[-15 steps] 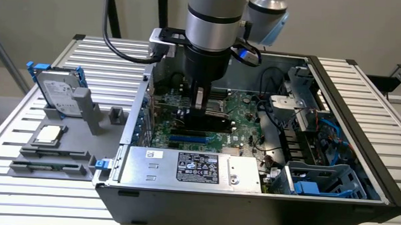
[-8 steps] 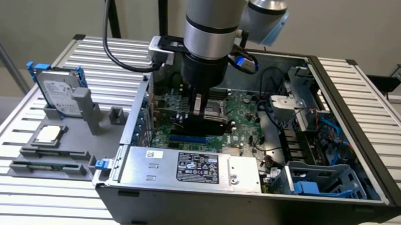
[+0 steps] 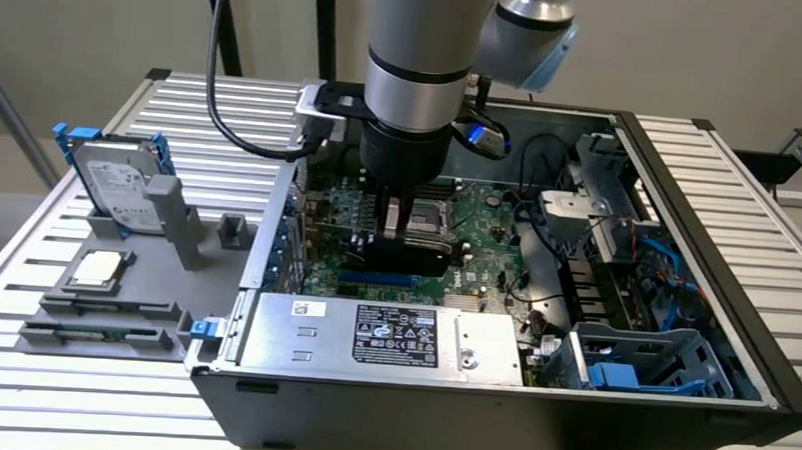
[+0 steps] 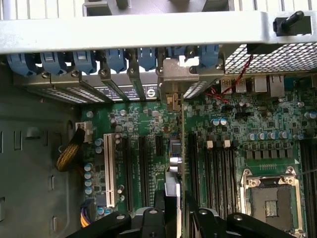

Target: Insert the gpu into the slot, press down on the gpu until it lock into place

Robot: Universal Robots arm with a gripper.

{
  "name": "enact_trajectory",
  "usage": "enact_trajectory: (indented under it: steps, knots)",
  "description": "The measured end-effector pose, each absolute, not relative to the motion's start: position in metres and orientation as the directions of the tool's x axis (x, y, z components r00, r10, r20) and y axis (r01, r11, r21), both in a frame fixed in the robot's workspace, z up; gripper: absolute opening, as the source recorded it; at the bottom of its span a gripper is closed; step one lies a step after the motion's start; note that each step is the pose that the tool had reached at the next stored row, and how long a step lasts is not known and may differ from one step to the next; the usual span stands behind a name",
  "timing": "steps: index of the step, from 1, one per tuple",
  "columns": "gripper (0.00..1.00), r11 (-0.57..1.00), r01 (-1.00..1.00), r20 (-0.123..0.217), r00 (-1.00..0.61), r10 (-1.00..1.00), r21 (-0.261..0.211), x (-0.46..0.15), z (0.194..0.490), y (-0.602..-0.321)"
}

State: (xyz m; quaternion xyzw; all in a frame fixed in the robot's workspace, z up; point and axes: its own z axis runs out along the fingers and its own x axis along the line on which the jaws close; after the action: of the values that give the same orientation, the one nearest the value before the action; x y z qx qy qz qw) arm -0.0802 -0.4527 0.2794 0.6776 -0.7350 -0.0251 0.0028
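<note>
The pincer [image 3: 404,225] is clamped on the top edge of the upright gpu [image 3: 410,253], holding it directly over a slot in the middle of the motherboard [image 3: 487,263].

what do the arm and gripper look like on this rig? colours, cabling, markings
The arm is a silver-grey metal tube with a light-blue joint cap and a black wrist section. A black cable loops down to a silver bracket at the wrist, and a blue lead sits on the other side. The gripper is black with bolted linkages. No markings are readable.
</note>
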Motion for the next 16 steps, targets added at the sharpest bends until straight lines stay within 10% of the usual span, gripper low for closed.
enact_trajectory:
  steps: [16]
  knots:
    - [0.26, 0.054, -0.998, -0.031, -0.055, -0.998, 0.041, -0.0810, 0.2772, -0.4520]
